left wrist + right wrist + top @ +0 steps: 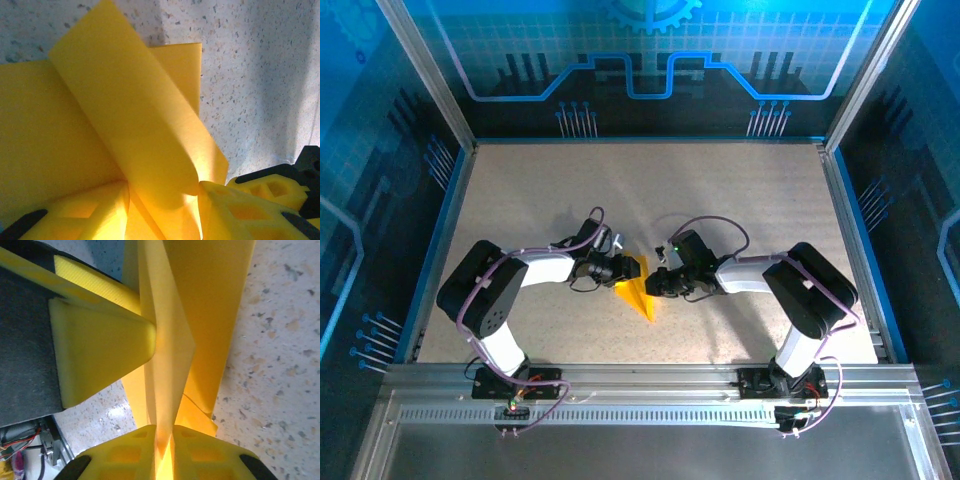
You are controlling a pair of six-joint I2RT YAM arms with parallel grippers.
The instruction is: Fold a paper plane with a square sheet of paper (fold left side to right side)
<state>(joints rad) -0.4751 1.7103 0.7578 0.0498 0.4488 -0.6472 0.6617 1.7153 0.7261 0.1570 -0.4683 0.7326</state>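
Bright overhead light, blue-tinted surroundings; soft shadows, blurred wrist close-ups.

Paper plane (170, 340) matt smooth paper; table (740, 200) speckled, stone-like.

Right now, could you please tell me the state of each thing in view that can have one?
paper plane: folded to a pointed wedge, a flap raised, between both tools.
left tool: part open around the paper plane's wide end.
right tool: shut on the paper plane's upright fold.
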